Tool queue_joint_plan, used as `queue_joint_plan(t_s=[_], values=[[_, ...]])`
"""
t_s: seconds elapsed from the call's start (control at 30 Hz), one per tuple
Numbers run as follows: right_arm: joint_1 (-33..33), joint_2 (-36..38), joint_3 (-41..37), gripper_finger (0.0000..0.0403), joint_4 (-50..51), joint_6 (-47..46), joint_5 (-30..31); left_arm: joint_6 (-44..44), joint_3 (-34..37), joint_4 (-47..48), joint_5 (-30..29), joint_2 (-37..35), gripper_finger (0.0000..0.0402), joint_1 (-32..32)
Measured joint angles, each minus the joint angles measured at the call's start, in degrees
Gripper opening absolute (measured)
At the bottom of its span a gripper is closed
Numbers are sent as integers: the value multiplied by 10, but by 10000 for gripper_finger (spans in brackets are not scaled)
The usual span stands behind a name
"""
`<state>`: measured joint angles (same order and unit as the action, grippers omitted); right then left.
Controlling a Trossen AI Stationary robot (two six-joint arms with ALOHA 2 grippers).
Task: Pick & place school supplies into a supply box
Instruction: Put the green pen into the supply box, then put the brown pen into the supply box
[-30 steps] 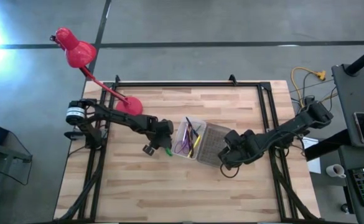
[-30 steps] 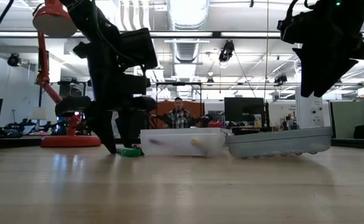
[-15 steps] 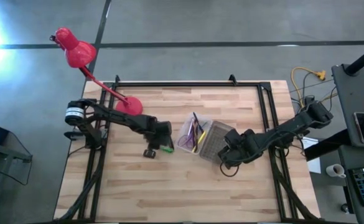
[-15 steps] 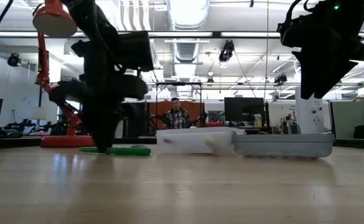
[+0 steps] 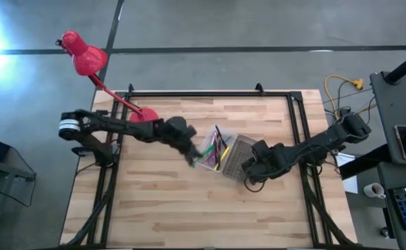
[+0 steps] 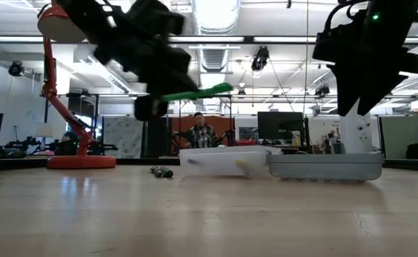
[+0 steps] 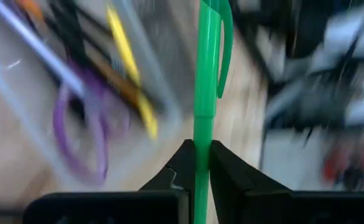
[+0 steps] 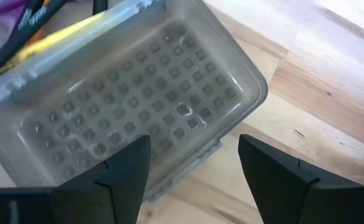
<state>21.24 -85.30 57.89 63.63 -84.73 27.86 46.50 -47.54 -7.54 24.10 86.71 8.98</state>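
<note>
My left gripper (image 5: 191, 154) is shut on a green pen (image 6: 194, 93) and hangs in the air just left of the supply box (image 5: 213, 151). The clear box stands on the table and holds yellow, orange and dark pencils and purple scissors (image 7: 76, 134). Its grey dotted lid (image 8: 150, 106) lies open on the box's right side. My right gripper (image 8: 194, 165) hovers open above the lid, well clear of it in the low view (image 6: 366, 78). My left gripper pinches the green pen's shaft (image 7: 201, 155) between its two fingers, behind the clip. The clip end (image 7: 216, 37) sticks out past the fingertips toward the box. The pen is lifted clear of the table and lies nearly level, its box-side end a little higher.
A red desk lamp (image 5: 85, 59) stands with its base (image 5: 144, 118) at the table's far left. A small dark object (image 6: 161, 171) lies on the table left of the box. The near half of the wooden table (image 5: 203, 215) is bare.
My left gripper has shut on the green pen where it lay on the table, lifted it clear and carried it right toward the box. The box and its lid slid and turned a little toward the right. My right gripper has stayed open.
</note>
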Motion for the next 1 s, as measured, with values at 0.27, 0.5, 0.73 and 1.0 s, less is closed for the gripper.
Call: queue_joint_plan(t_s=[0.27, 0.5, 0.73, 1.0], values=[[-6, 0, 1, 235, -1, -9, 6, 213, 1, -166, -65, 113, 24, 14], [-4, 0, 1, 235, -2, -19, 6, 268, -20, -187, -71, 152, 86, 7], [-4, 0, 1, 235, -1, -13, 6, 51, -23, -141, -42, 69, 110, 7], [-4, 0, 0, 235, -2, 7, 6, -517, -22, 288, -57, -55, 111, -23]])
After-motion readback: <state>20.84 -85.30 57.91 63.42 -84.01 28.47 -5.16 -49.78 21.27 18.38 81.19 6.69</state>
